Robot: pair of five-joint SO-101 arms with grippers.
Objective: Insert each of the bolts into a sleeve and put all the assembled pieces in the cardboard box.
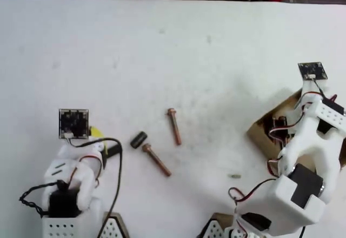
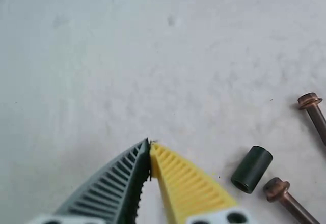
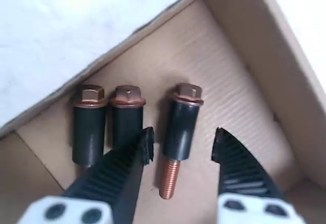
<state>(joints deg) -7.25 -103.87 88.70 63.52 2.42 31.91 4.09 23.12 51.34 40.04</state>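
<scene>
Two bare copper bolts (image 1: 173, 126) (image 1: 157, 159) lie on the white table near its middle, with one black sleeve (image 1: 139, 139) just left of them. My left gripper (image 2: 150, 145) rests shut on the table just left of the sleeve (image 2: 251, 168), holding nothing. My right gripper (image 3: 182, 145) hangs open inside the cardboard box (image 3: 239, 56) at the right edge, over three assembled bolt-and-sleeve pieces lying side by side. Its fingers straddle the nearest assembled piece (image 3: 181, 132) without gripping it.
A small pale speck (image 1: 234, 176) lies on the table between the bolts and the right arm. The cardboard box (image 1: 265, 132) is mostly covered by the right arm. The far half of the table is bare white surface.
</scene>
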